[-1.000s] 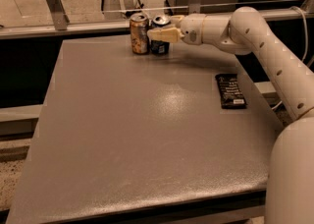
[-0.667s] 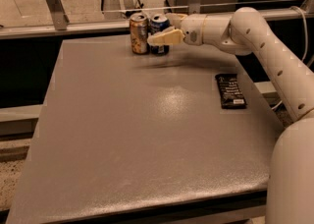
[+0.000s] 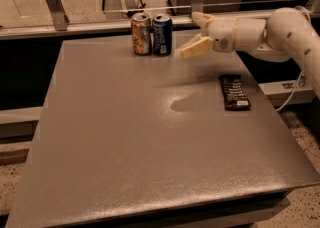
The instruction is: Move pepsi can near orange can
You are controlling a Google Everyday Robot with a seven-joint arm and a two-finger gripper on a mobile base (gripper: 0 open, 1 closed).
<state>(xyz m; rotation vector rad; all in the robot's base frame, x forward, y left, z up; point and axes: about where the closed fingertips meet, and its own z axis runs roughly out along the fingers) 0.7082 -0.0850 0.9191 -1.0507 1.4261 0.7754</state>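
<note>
The dark blue pepsi can [image 3: 162, 34] stands upright at the far edge of the grey table [image 3: 125, 142]. The orange can [image 3: 141, 33] stands right beside it on its left, the two touching or nearly so. My gripper [image 3: 192, 34] is open and empty, a short way to the right of the pepsi can, clear of it. One tan finger [image 3: 196, 48] points toward the can near table height, the other finger [image 3: 201, 18] sits higher behind it. The white arm reaches in from the right.
A flat black snack wrapper [image 3: 234, 91] lies on the right part of the table. A metal rail [image 3: 100, 22] runs along the table's far edge. The floor drops away at the left, right and front edges.
My gripper has moved away from the pepsi can and pulled back to the right. The pepsi can stays standing next to the orange can.
</note>
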